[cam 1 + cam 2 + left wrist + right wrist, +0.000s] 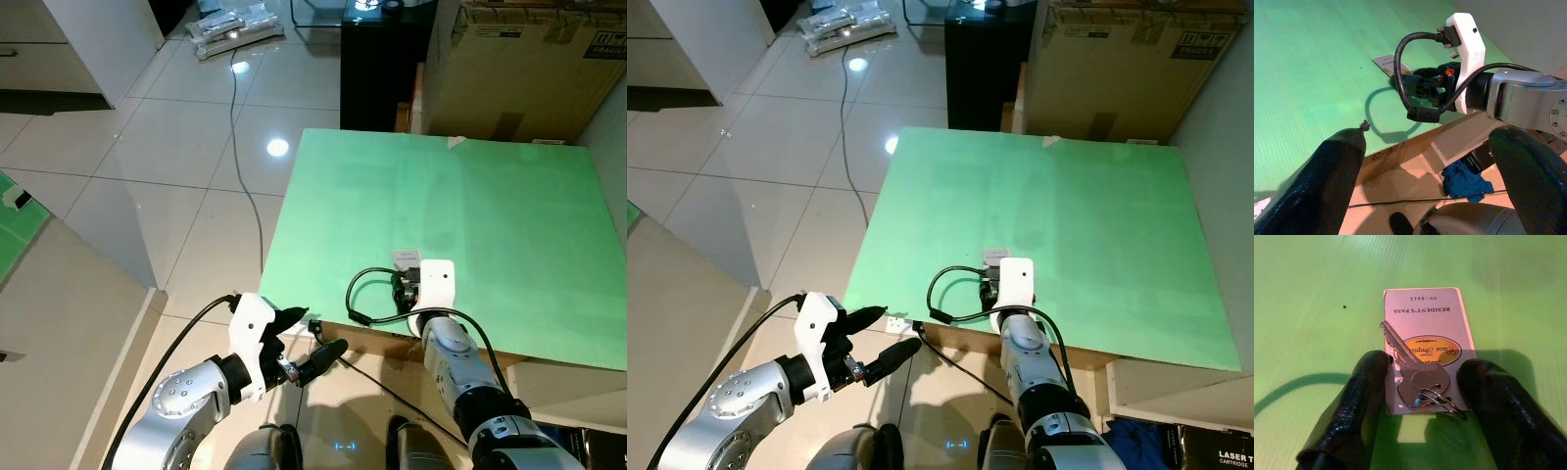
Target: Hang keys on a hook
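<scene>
The key (1418, 372) lies on a pass card (1422, 333) on the green worktop (509, 215) — right gripper (1422, 401) straddles it, fingers apart. Left gripper (312, 345), at seven o'clock off the worktop's edge — fingers spread, empty.

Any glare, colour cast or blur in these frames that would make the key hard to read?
Left eye view: lamp glare on the floor tiles, green tabletop evenly lit and sharp. Right wrist view: pink-tinted light on the card, key legible, right hand fingers soft-focus and casting shadow. Left wrist view: left hand fingers blurred, close to the lens.
</scene>
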`<state>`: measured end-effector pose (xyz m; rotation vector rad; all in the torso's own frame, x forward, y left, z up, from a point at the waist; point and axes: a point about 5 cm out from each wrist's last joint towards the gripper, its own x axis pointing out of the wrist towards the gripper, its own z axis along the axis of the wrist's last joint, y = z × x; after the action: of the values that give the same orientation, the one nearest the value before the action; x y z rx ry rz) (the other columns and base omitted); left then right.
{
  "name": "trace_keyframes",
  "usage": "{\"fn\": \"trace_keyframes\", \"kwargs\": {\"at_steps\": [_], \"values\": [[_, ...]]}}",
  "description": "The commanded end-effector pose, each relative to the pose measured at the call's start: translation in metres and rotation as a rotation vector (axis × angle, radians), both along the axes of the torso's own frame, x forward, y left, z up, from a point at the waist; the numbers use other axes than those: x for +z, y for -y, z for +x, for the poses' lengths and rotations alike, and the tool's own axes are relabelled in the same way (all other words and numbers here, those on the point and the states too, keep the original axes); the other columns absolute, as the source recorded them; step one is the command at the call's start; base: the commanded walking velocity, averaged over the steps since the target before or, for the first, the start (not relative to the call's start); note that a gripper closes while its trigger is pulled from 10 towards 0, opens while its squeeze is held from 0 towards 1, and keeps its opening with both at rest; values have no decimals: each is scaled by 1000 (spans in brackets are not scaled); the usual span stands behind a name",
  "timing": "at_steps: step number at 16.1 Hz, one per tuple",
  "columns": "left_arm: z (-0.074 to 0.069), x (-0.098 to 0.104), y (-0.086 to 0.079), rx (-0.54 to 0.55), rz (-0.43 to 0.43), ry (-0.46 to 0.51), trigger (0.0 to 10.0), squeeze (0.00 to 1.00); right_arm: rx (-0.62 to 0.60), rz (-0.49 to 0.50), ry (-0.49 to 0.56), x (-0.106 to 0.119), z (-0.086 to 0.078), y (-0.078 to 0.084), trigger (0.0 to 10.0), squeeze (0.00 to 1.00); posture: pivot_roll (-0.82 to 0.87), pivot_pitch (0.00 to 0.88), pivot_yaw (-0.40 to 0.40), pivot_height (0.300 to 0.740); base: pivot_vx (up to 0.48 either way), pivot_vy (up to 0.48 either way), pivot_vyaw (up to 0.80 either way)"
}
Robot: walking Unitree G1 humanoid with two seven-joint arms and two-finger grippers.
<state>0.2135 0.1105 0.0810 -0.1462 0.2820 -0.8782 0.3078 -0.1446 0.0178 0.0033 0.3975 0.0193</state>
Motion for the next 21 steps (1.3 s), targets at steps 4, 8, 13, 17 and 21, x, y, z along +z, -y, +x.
{"fn": "trace_keyframes", "kwargs": {"at_steps": [4,8,13,17,21], "values": [[-3,-3,1,3,8,-21,10000,0,27,-11,-107,-21,-17,-2,0,0,27,247,105,740,0,0,0],[-3,-4,2,3,10,-20,10000,0,26,-23,-113,-23,-19,-3,0,0,21,241,102,740,0,0,0],[-1,-4,3,5,10,-13,10000,0,30,-18,-118,-30,-30,-12,0,0,15,231,103,740,0,0,0],[17,-3,10,3,-6,16,10000,0,18,-64,100,15,-2,-9,0,0,-16,151,108,740,0,0,0],[39,4,22,2,-40,61,10000,0,20,-75,267,58,13,-6,0,0,-50,70,113,740,0,0,0]]}}
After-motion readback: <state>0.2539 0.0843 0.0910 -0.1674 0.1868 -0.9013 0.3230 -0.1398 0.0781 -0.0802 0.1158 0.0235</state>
